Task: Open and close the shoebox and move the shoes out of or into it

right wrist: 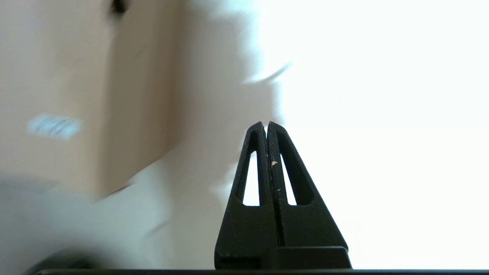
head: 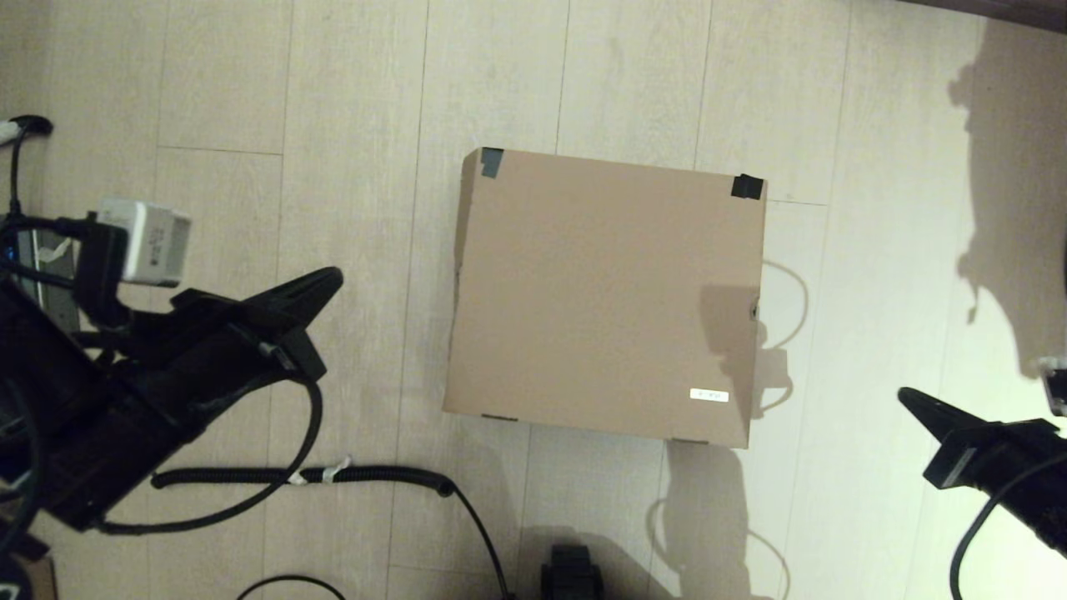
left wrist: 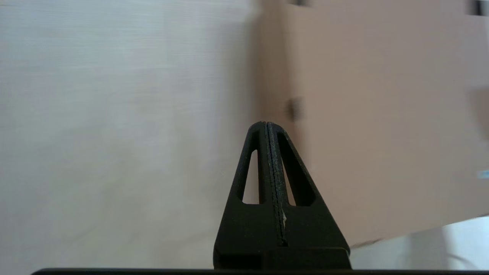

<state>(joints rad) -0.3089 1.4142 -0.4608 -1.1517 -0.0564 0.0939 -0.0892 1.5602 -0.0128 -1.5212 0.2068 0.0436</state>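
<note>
The brown shoebox (head: 604, 296) lies on the floor in the middle of the head view with its lid down, dark tape on its two far corners and a small white label near its front right corner. The shoes are out of view. My left gripper (head: 332, 279) hangs shut and empty to the left of the box, apart from it; its wrist view shows the box's side (left wrist: 382, 126) beyond the left gripper (left wrist: 266, 124). My right gripper (head: 904, 397) is shut and empty to the right of the box's front corner; its wrist view shows the right gripper (right wrist: 266, 124) and the box (right wrist: 68, 95).
A coiled black cable (head: 367, 477) runs along the floor in front of the box's left side. A black part (head: 571, 571) sits at the frame's lower edge. Wooden floor (head: 350, 125) surrounds the box on all sides.
</note>
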